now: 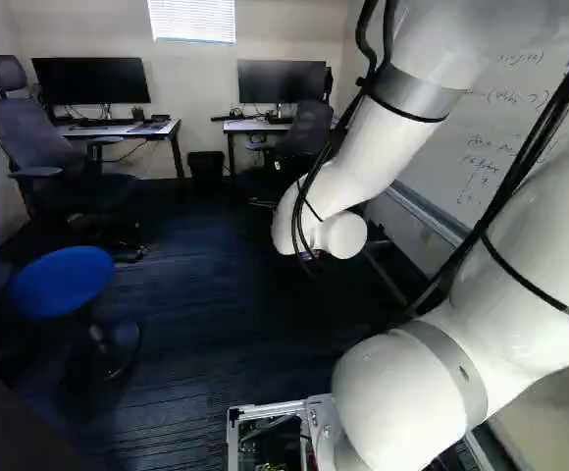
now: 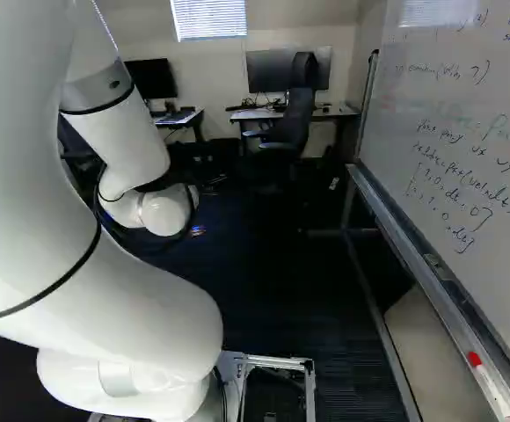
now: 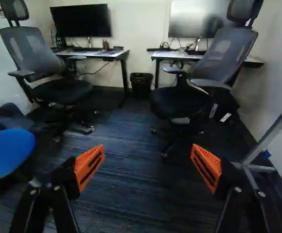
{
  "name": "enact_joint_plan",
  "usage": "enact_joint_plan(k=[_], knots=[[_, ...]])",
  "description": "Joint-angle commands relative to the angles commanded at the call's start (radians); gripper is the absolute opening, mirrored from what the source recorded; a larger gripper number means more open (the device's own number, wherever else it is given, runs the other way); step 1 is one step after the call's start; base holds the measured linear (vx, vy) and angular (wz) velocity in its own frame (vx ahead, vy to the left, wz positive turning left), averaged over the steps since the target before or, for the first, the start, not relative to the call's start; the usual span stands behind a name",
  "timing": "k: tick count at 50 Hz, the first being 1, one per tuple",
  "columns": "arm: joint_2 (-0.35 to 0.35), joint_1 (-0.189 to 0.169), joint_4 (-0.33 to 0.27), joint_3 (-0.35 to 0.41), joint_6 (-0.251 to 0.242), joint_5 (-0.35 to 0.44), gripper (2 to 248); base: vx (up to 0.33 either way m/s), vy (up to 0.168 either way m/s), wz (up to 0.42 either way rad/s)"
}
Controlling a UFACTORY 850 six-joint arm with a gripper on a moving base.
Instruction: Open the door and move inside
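While my tool (image 2: 197,230) points ahead into the room, its two fingers stand spread, the orange pads (image 3: 91,165) well apart. I cannot place the door; it is in none of my three views.

Dark carpet (image 3: 143,194) runs under and ahead of the tool. Farther ahead, a black bin (image 3: 141,86) stands between the left desk (image 3: 97,54) and the right desk (image 3: 166,55), each with a monitor above it. One office chair (image 3: 29,53) is ahead and to the tool's left, another chair (image 3: 223,56) ahead and to its right. Nearer on its left is a blue stool (image 3: 7,150), which the left base view also shows but the right base view does not.

To the tool's right, the wrist view gives me a metal stand (image 3: 270,136), while both base views show the written-on whiteboard (image 2: 466,132). Only the right base view has the red-capped marker (image 2: 492,387) on its ledge. The window blind (image 1: 194,20), beyond the tool, shows in both base views but not from the wrist.
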Motion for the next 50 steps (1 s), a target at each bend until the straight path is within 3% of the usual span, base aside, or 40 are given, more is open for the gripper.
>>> enact_joint_plan(k=[24, 50], knots=[[0.026, -0.042, 0.0, 0.033, 0.0, -0.001, 247, 0.0, 0.0, 0.0], [0.094, -0.153, -0.002, 0.122, 0.0, -0.004, 247, 0.0, 0.0, 0.0]])
